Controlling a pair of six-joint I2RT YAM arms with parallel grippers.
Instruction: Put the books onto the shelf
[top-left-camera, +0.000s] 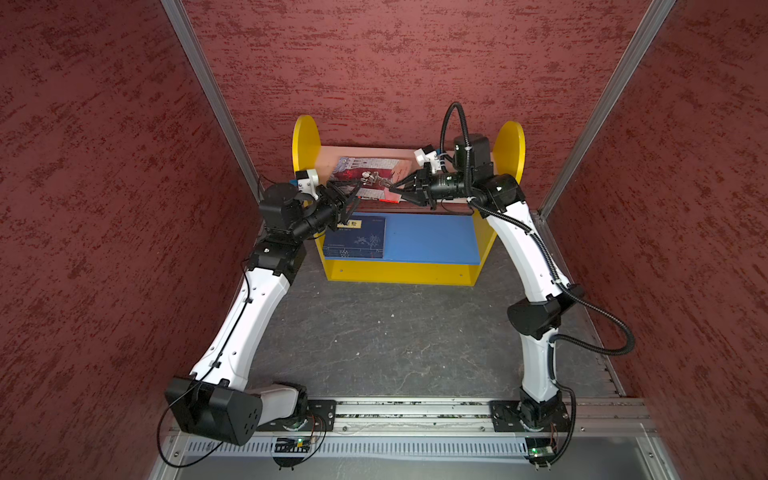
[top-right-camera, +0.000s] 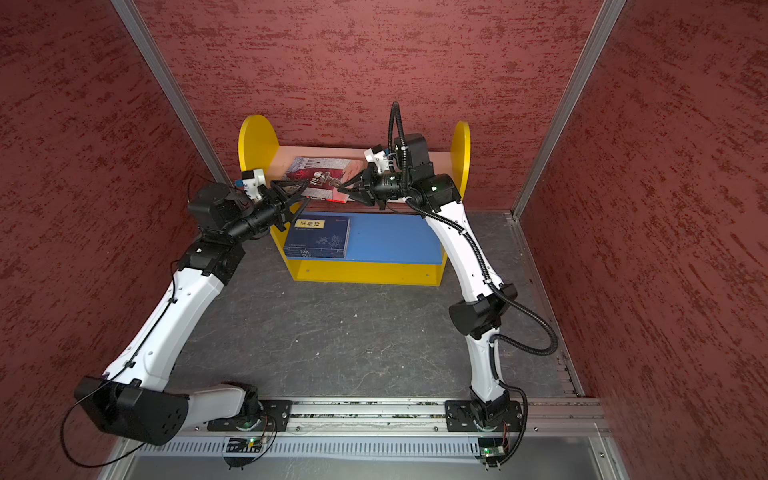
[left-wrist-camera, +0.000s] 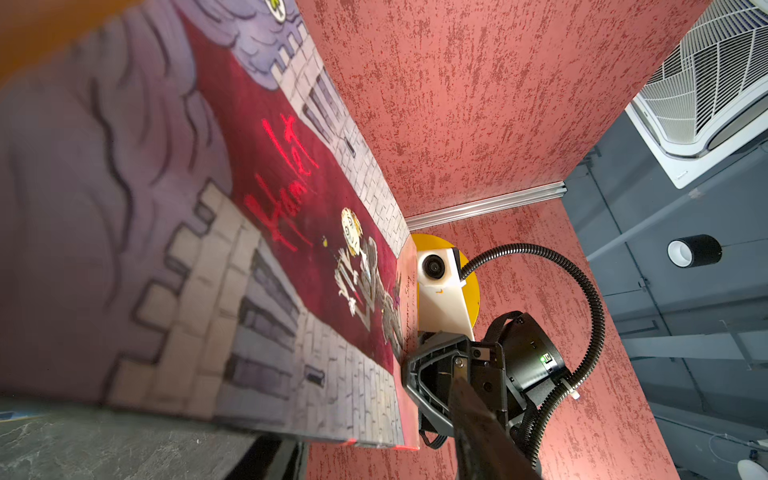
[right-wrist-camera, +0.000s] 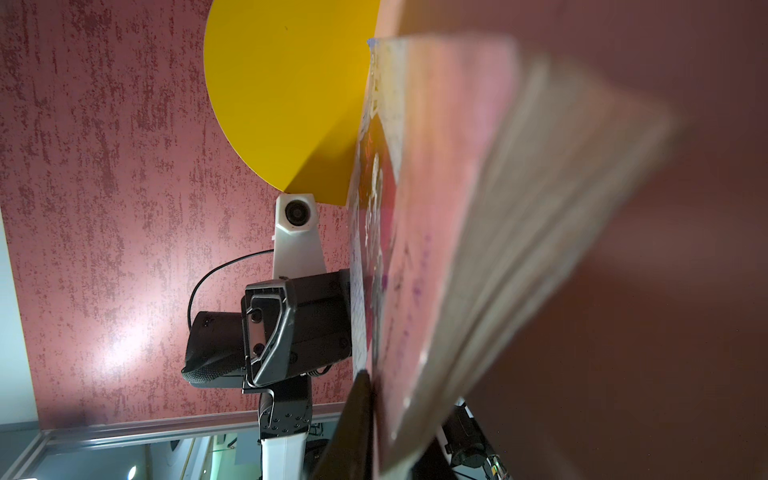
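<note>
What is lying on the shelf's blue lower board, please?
A navy book with a yellow label lies flat at the board's left end. Anything beneath that book is hidden.

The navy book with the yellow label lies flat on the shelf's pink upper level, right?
No. The navy book lies flat on the blue lower level; both top views show it.

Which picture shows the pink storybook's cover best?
The left wrist view. The storybook fills it, and its red title and drawing are clear. In both top views it looks small and far away. The right wrist view shows mostly blurry page edges.
</note>
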